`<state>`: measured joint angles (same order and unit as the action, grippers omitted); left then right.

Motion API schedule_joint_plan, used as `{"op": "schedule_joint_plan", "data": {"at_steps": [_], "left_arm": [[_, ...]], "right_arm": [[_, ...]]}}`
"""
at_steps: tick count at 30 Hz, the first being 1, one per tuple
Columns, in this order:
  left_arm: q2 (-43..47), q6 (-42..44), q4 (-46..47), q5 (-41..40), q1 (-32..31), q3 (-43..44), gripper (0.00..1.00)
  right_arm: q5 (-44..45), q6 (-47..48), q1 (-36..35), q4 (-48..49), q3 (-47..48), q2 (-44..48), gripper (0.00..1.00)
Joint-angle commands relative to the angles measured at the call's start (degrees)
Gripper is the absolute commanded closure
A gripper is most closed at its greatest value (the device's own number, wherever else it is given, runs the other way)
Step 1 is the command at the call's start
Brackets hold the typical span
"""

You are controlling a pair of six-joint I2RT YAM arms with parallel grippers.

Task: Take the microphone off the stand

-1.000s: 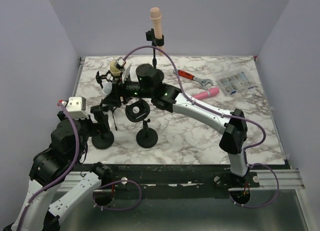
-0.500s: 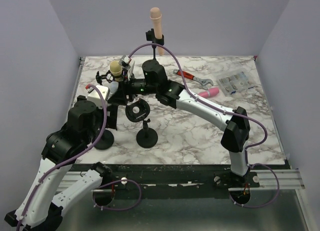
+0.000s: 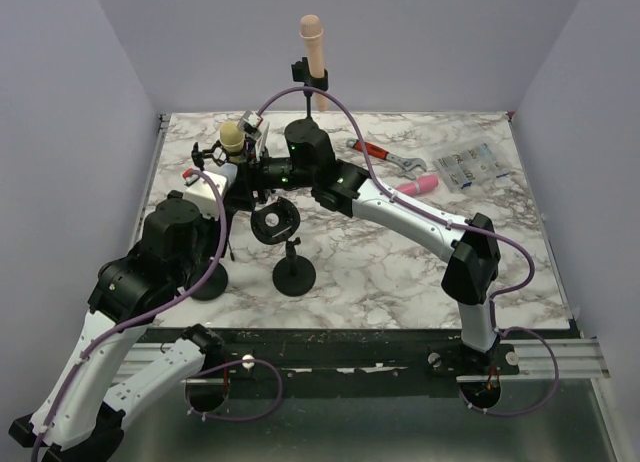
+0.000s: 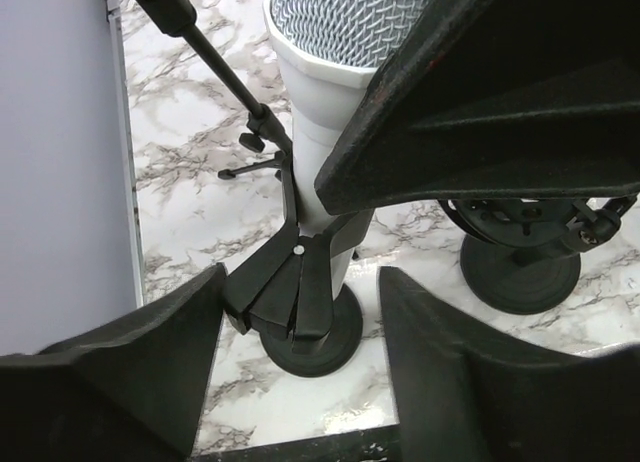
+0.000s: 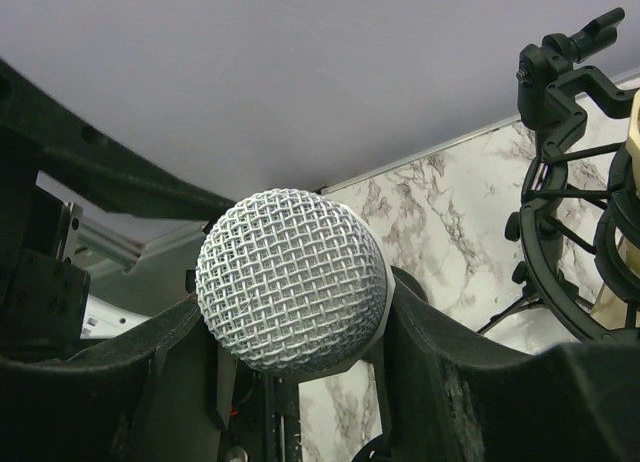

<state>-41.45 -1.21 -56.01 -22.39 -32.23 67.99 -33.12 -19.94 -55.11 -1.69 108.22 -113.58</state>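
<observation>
Filling the top view, the marble table [image 3: 400, 272] carries everything; the right arm [image 3: 400, 210] stretches across it to the far left, and the left arm [image 3: 150, 272] reaches forward to meet it there. Behind the right gripper [image 5: 295, 307], at the far edge, a tall stand [image 3: 316, 92] bears a peach cylinder [image 3: 312, 40]. The left gripper [image 4: 300, 277] hangs over the stand [image 4: 318, 340], whose round base sits on the table directly below it; the black clip shows in the gap between the pads [image 4: 110, 372], which are spread apart and not closed on anything, so this gripper is released. Just right of the left gripper is a second stand [image 4: 520, 267], topped by a ring mount [image 3: 272, 223], near the first but apart from it. The mic [image 5: 292, 282] sits in the first stand's clip, white body upright, mesh head on top; the right gripper is clenched on it, one finger on each side just under the head; one of those fingers [image 4: 480, 92] lies against the white body in the left wrist view. Beyond the right gripper, a shock mount [image 5: 560, 172] holds a beige mic [image 3: 230, 135]. Well to the right of both grippers, behind the right arm, lie a red-handled wrench [image 3: 385, 156], a pink item [image 3: 412, 188] and a clear packet [image 3: 470, 165].
</observation>
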Motion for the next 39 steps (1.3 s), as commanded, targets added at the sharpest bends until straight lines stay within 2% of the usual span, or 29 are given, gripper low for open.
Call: {"op": "schedule_joint_plan", "data": {"at_steps": [1,2,3,12,21,25,32,39], "left_arm": [[-0.02,2.48,-0.42,-2.29,-0.59,-1.28,0.62],[-0.32,2.29,-0.88,-2.54,-0.71,-1.19,0.94],[-0.42,1.85,-1.27,-3.81,-0.84,-1.14,1.00],[2.07,2.29,-1.47,-3.30,-1.09,-3.39,1.00],[4.59,2.34,-1.30,-3.00,-1.15,-4.30,1.00],[5.96,2.15,-0.40,-3.22,-1.16,-5.80,1.00],[10.05,-1.23,2.21,-8.44,-1.15,-9.13,0.99],[10.03,-3.26,2.83,-11.36,-1.15,-9.37,0.70]], "right_arm": [[-3.35,-2.75,-0.26,-0.64,-1.17,0.11,0.99],[-3.35,-2.90,-0.26,-0.59,-1.17,0.21,0.99],[-3.35,-2.96,-0.26,-0.51,-1.17,0.29,0.99],[-0.02,-3.38,-0.26,0.33,-1.81,1.96,0.99],[25.35,-3.79,-0.27,0.07,-7.70,9.24,0.99],[29.44,-4.43,-0.19,4.51,-12.77,14.36,0.99],[34.53,-4.15,-0.20,8.02,-19.71,22.88,0.99],[38.27,-2.84,-0.19,7.04,-24.30,28.88,0.99]]}}
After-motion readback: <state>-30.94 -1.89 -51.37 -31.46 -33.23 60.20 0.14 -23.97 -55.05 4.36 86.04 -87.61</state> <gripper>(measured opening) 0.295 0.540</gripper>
